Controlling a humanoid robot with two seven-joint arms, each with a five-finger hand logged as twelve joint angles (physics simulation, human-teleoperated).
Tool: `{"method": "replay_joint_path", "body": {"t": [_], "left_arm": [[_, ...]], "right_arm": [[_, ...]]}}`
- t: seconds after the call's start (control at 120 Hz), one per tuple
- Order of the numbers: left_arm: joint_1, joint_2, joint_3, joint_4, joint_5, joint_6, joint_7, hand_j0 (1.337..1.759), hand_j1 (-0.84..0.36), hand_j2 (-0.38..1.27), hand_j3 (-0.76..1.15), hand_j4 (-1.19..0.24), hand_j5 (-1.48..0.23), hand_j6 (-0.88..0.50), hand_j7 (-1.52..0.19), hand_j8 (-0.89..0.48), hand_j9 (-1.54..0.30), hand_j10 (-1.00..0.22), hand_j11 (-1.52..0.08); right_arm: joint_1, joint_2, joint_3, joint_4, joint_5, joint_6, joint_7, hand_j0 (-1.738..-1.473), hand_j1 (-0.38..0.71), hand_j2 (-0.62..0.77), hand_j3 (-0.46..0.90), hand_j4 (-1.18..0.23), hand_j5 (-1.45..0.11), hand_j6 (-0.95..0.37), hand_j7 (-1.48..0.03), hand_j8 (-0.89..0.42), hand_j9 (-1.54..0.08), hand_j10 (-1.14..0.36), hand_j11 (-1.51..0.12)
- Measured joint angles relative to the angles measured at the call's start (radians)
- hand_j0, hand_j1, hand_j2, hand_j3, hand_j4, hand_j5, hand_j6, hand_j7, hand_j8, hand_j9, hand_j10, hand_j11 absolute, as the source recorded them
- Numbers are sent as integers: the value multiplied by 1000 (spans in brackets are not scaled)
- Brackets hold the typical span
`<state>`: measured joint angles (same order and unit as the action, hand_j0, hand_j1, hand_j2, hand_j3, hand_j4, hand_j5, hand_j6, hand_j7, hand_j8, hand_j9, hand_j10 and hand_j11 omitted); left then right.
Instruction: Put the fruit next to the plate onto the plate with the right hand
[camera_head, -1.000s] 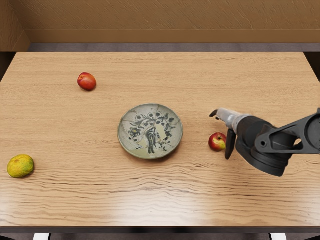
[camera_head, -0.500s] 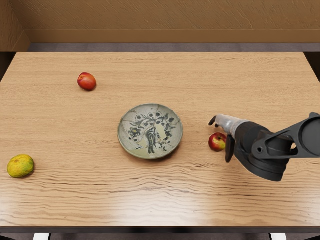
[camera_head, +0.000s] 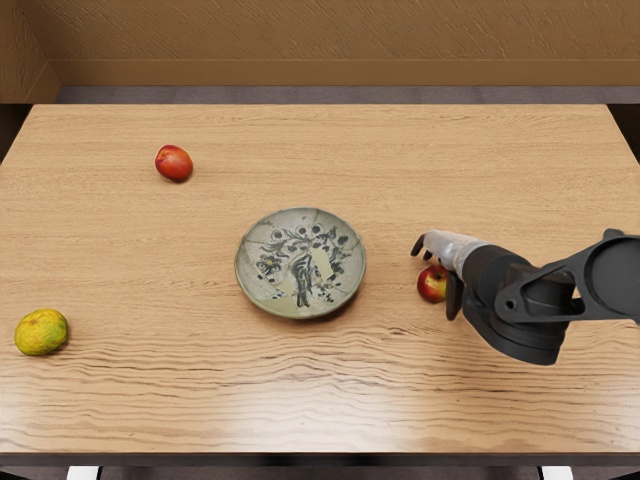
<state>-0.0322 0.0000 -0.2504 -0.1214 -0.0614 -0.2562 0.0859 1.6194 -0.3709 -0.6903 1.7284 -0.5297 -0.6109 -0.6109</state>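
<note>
Head view, the only view supplied: the apple (camera_head: 431, 284) you are to move lies on the table (camera_head: 420, 150), near the right of the plate (camera_head: 247, 250) but clear of its rim, and by its position it does not appear lifted. Your right hand (camera_head: 450, 258) is set over the apple from the right. The fingers (camera_head: 427, 243) arch over its far side with their tips pointing down, and the thumb (camera_head: 453, 297) hangs at its near right side, partly covering it. The hand is cupped and part-open. No closed grip on the apple is evident, and whether any digit touches it cannot be told. The dark forearm (camera_head: 520, 300) enters from the right edge, low and roughly level with the table, palm toward the plate. The left arm is not in view. The step in hand is judged to be the grasp. To do it well, settle the hand until the apple sits between fingers and thumb, then close both together. A round fruit pressed from one side is likely to roll toward the plate. Confirm a firm hold before you raise it, lift clear of the rim, and release over the patterned centre. Two other fruits, a red fruit (camera_head: 174, 162) at far left and a yellow-green fruit (camera_head: 41, 331) at near left, lie well apart from the plate and are not your concern.
</note>
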Motion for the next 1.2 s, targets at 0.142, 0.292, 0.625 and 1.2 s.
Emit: {"method": "replay_joint_path", "body": {"t": [0.142, 0.292, 0.625, 1.2], "left_arm": [[1, 0, 0, 0, 0, 0, 0, 1658, 349, 0, 0, 0, 0, 0, 0, 0, 0, 0, 0], [1, 0, 0, 0, 0, 0, 0, 1658, 349, 0, 0, 0, 0, 0, 0, 0, 0, 0, 0], [0, 0, 0, 0, 0, 0, 0, 1658, 349, 0, 0, 0, 0, 0, 0, 0, 0, 0, 0], [0, 0, 0, 0, 0, 0, 0, 1658, 349, 0, 0, 0, 0, 0, 0, 0, 0, 0, 0]], "right_arm": [[1, 11, -5, -6, -4, 0, 0, -1658, -8, -56, 0, -285, -370, -286, -370, -286, -370, -285, -370], [4, 19, -7, -8, -5, 0, 0, -1658, 15, -60, 0, -304, -395, -305, -395, -305, -395, -304, -395], [6, 29, -18, -20, -6, 0, 0, -1658, 62, -68, 0, -343, -445, -343, -445, -343, -445, -343, -445], [37, 79, -49, -42, -3, 0, 0, -1658, 105, -52, 0, -390, -501, -360, -556, -376, -527, -389, -503]]}}
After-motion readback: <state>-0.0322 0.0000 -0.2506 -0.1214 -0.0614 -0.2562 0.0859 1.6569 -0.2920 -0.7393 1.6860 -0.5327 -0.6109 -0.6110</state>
